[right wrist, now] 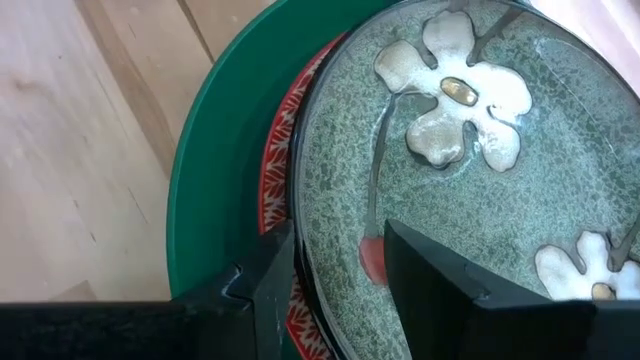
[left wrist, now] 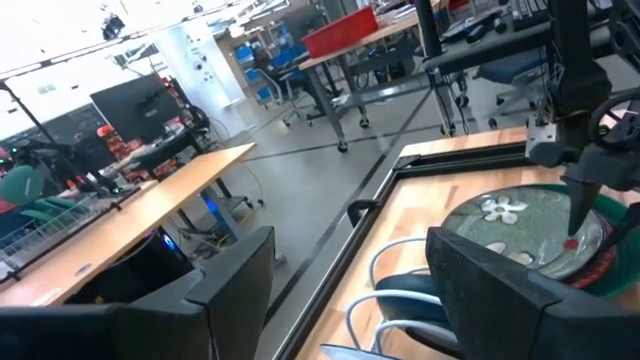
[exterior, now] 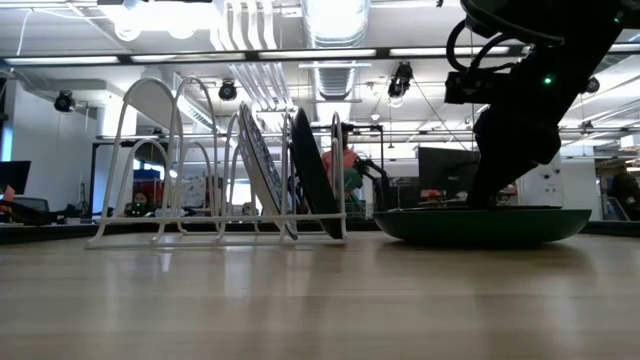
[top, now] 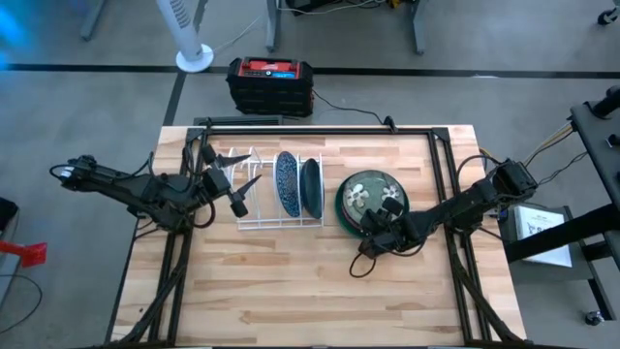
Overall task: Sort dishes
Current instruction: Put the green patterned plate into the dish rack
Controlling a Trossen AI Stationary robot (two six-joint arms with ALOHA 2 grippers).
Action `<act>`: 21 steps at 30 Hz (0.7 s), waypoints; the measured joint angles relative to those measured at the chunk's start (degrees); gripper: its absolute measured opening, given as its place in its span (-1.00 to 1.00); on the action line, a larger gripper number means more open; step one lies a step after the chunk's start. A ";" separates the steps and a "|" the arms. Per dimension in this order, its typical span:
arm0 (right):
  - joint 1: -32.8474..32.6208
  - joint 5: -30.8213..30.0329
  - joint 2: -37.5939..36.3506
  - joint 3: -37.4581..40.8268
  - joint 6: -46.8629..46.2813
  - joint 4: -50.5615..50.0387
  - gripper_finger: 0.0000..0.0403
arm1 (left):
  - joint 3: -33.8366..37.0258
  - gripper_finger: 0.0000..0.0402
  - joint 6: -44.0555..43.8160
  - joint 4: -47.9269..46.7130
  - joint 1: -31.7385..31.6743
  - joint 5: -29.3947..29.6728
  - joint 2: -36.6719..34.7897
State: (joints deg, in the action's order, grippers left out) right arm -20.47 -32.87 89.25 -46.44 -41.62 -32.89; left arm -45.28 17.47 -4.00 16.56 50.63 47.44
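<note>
The grey-green flowered plate point(right wrist: 480, 150) tops a stack of three, and the right gripper point(right wrist: 335, 275) is down on its near rim, one finger outside the edge and the other on the plate's face. The jaws straddle that rim with a narrow gap; whether they are actually pinching it cannot be told. Directly under the flowered plate, a red patterned plate point(right wrist: 272, 170) peeks out as a thin crescent beside the outer finger, most of it covered. Beneath both sits a plain green plate point(right wrist: 215, 160), its broad rim reaching farthest out past the gripper onto the wooden table point(top: 291, 281).

From above, the right arm comes in low from the table's right edge, stretched out and angled toward the stack. From table height it shows only as a dark bulk over the green plate, fingers reaching down.

Away from the right gripper, toward the left arm, stands the white wire rack point(top: 257, 208) with two plates upright in neighbouring slots: a blue speckled plate point(top: 286, 182) and a dark blue plate point(top: 310, 186) just beside it, nearer the stack. That makes five plates in all.

The left gripper point(top: 232, 190) hovers at the far end of the rack, jaws spread wide and holding nothing, its arm reaching in from the left edge.
</note>
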 joint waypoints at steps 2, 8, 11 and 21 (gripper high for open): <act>0.02 0.38 0.00 0.00 0.65 0.15 -0.28 | 0.02 0.25 0.00 -0.05 0.00 0.00 -0.02; 0.08 0.82 0.00 0.00 4.41 0.18 -0.21 | 0.02 0.25 0.02 -0.28 -0.04 0.00 -0.03; 0.26 0.70 0.00 0.00 5.49 0.16 -0.13 | 0.04 0.25 0.02 -0.34 -0.04 0.00 -0.02; 1.37 1.24 2.32 0.22 6.55 0.17 0.00 | 0.04 0.25 0.02 -0.35 -0.04 0.00 0.09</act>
State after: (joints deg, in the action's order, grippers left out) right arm -19.10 -31.63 91.58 -46.22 -35.07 -32.72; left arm -45.23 17.50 -4.35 16.51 50.63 47.53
